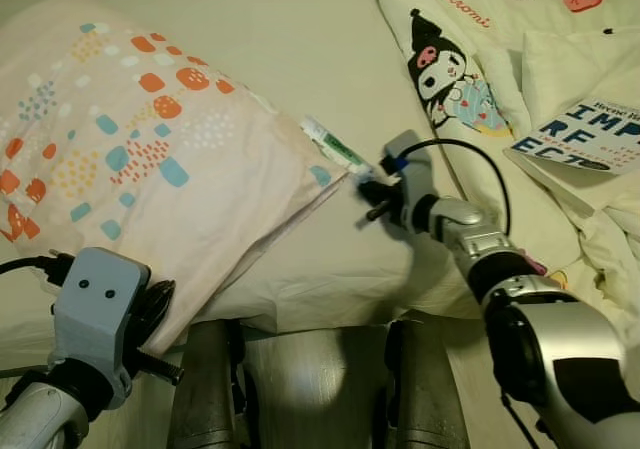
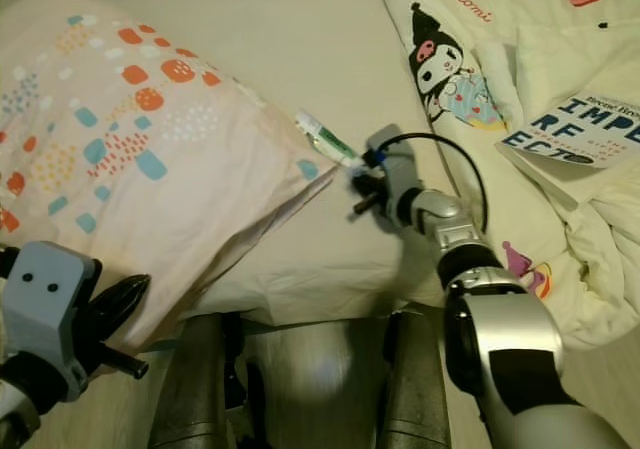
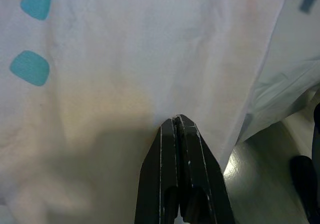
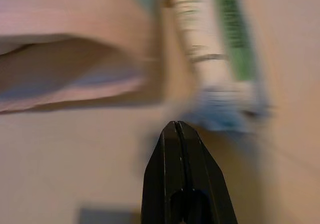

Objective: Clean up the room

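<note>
Right wrist view shows the right gripper with its fingers pressed together, holding nothing. Just ahead of its tip lies the tube, white with a green stripe, on the bed beside the pillow. I think it is reaching for the tube; next it must open its fingers. The left gripper, also closed and empty, touches the pillow.

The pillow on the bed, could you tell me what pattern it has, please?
The pillow is pale pink with orange, teal and yellow blocks, clearest in the left eye view.
</note>
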### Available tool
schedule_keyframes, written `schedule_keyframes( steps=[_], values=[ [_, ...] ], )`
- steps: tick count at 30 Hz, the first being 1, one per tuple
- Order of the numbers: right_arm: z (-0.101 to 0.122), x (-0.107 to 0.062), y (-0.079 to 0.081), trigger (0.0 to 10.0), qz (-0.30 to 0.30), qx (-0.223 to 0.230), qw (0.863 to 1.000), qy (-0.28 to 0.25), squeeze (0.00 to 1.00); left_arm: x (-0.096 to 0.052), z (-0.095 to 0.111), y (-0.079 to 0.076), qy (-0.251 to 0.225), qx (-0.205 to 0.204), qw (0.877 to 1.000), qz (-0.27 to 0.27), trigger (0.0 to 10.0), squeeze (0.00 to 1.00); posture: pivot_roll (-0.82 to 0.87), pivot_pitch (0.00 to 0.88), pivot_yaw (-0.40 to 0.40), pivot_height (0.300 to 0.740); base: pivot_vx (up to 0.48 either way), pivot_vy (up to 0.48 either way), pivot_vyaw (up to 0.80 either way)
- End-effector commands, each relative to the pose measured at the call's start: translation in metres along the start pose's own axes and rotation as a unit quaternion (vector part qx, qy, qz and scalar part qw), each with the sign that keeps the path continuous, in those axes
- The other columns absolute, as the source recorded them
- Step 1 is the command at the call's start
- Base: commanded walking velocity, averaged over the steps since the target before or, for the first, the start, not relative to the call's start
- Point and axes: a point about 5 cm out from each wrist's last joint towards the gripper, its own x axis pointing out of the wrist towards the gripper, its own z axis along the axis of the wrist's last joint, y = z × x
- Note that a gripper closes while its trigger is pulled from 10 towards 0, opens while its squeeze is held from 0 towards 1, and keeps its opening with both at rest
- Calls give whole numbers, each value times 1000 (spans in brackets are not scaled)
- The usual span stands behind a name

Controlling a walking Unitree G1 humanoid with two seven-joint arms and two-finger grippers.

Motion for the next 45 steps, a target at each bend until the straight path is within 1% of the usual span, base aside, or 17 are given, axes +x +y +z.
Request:
schedule_keyframes(
  steps=[1,2,5,6,7,8,9,10,12,13,15,17,19,21,26,32,45],
  values=[
    [-15,4,16,0,48,3,999,14,0,-1,-8,0,25,2,1000,-7,10000,0,321,446,52,563,0,0,0],
    [-17,8,28,0,90,-2,996,11,0,-1,-8,-1,25,2,1000,-9,10000,0,320,446,53,563,0,0,0],
    [-19,12,38,0,129,-6,992,8,0,-1,-9,-1,25,2,1000,-10,10000,0,320,446,53,563,0,0,0],
    [-16,14,43,1255,141,-4,990,-3,0,0,-8,-1,24,2,1000,-11,10000,0,321,444,55,563,0,0,0],
    [-16,14,43,1255,141,-4,990,-3,0,0,-8,-1,24,2,1000,-11,10000,0,321,444,55,563,0,0,0],
    [-12,17,46,5137,153,-8,988,-14,0,0,-8,-1,24,2,1000,-12,10000,0,321,444,55,563,0,0,0],
    [-9,18,48,5137,162,-12,986,-22,0,0,-8,-1,23,2,1000,-13,10000,0,320,444,58,563,0,0,0],
    [-3,20,48,10000,154,-14,987,-36,224,0,-8,-1,23,2,1000,-13,10000,0,320,444,58,563,0,0,0],
    [-3,20,48,10000,154,-14,987,-36,224,0,-8,-1,23,2,1000,-13,10000,0,320,444,58,563,0,0,0],
    [8,21,41,10000,114,-10,991,-61,1000,1,-8,-1,23,2,1000,-14,10000,0,320,444,58,563,0,0,0],
    [28,20,22,10000,11,15,993,-115,1000,1,-8,-2,22,1,1000,-15,10000,0,316,446,60,563,0,0,0],
    [34,17,13,10000,-30,22,991,-131,1000,1,-8,-3,21,0,1000,-16,10000,0,316,446,60,563,0,0,0],
    [38,10,-2,10000,-102,-5,987,-123,1000,1,-7,-3,20,0,1000,-16,10000,0,322,445,60,563,0,0,0],
    [40,7,-7,10000,-125,-19,985,-121,1000,1,-7,-2,19,0,1000,-15,10000,0,322,445,60,563,0,0,0],
    [46,3,-12,10000,-151,-20,978,-145,1000,1,-8,-2,21,-1,1000,-14,10000,0,319,446,61,563,0,0,0],
    [42,3,-14,10000,-169,-25,977,-127,1000,1,-7,-3,20,-1,1000,-15,10000,0,323,448,63,563,0,0,0],
    [-10,3,-7,10000,-172,-16,985,22,973,-3,-3,1,15,5,1000,-6,10000,0,354,454,62,563,0,0,0]
  ],
)
